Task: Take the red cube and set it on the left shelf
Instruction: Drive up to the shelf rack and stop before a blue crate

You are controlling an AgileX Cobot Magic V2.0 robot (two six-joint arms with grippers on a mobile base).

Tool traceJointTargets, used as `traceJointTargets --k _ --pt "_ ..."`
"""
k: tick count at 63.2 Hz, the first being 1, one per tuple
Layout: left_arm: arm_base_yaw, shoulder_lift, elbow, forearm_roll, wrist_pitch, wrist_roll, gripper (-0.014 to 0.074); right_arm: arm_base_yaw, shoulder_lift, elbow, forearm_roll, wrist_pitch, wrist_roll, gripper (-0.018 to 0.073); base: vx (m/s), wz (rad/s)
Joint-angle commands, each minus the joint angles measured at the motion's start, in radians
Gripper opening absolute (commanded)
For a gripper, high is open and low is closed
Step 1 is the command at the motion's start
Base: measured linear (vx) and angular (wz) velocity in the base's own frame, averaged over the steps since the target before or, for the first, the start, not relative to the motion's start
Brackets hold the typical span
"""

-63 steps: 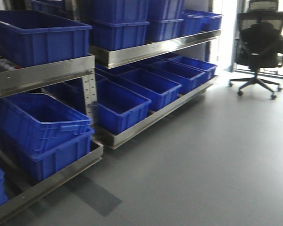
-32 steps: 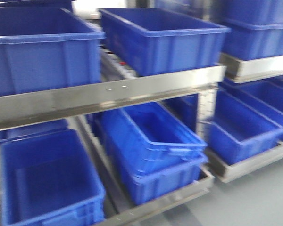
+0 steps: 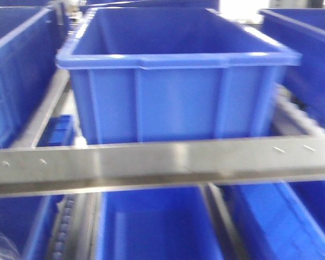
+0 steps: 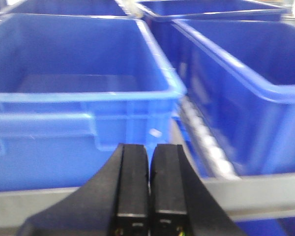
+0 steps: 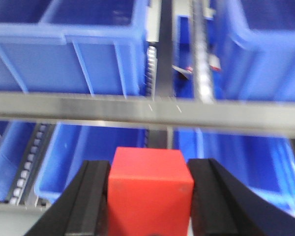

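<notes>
Red cube point(image 5: 150, 184) clamped between right gripper point(image 5: 150, 196) fingers point(image 5: 91, 196)

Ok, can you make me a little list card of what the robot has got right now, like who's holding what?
right gripper: shut on the red cube, held up in front of the shelf
left gripper: shut, holding nothing
left shelf: steel rail straight ahead, crates above and below it
blue crate: sits on the upper tier, just behind the rail
cube on shelf: not yet
</notes>
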Motion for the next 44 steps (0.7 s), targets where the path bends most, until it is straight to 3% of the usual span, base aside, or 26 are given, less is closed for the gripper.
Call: traceJointTargets --k 1,44 --pt "-0.006 -0.012 0.024 -0.004 -0.088 -0.005 0.0102 -0.005 0.013 -0.021 -0.021 -0.082 -0.01 0.0137 0.35 0.43" --pt "-0.006 -0.012 0.024 -0.004 -0.088 -0.005 0.0102 -0.005 0.013 -0.021 -0.021 -0.082 -0.01 0.0137 0.19 0.21"
